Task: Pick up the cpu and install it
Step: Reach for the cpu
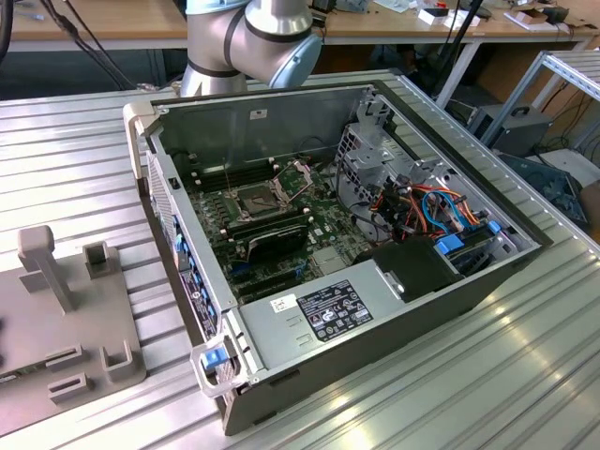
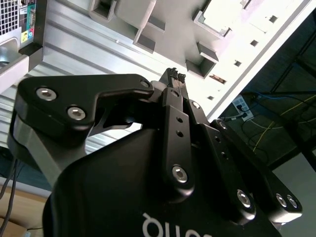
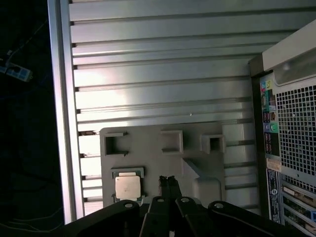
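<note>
The gripper (image 3: 168, 180), its 2 fingers pressed together on nothing, hangs over the grey plate (image 3: 145, 148). The cpu (image 3: 127, 187) lies in the plate's recess (I cannot read any writing on its top).

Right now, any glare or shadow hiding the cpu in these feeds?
First wrist view: cpu evenly lit in its fixture, glare on the table slats instead, end effector in shadow near it. Second wrist view: part of the fixture washed out white. Exterior view: mild sheen on the table, case interior shaded.
</note>
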You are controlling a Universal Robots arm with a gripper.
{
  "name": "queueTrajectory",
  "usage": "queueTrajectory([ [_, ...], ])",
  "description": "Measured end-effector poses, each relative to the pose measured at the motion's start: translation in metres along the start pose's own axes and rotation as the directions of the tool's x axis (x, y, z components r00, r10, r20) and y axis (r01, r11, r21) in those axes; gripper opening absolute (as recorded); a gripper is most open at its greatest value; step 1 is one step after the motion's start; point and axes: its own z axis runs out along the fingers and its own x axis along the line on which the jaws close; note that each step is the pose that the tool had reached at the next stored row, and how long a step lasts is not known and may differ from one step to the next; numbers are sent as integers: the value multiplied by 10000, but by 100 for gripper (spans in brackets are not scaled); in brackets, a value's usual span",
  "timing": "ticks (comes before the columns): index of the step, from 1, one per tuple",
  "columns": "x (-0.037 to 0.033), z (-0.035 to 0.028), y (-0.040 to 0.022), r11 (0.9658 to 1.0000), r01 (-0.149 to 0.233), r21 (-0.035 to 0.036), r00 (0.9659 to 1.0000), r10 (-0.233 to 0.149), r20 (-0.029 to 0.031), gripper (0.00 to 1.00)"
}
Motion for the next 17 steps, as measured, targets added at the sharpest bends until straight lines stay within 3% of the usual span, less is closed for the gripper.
queueTrajectory([
  [8, 48, 58, -6, 10000, 0, -1, 10000, 0, 0, 11],
  [17, 49, 69, -6, 10000, 0, -1, 10000, 0, 0, 11],
])
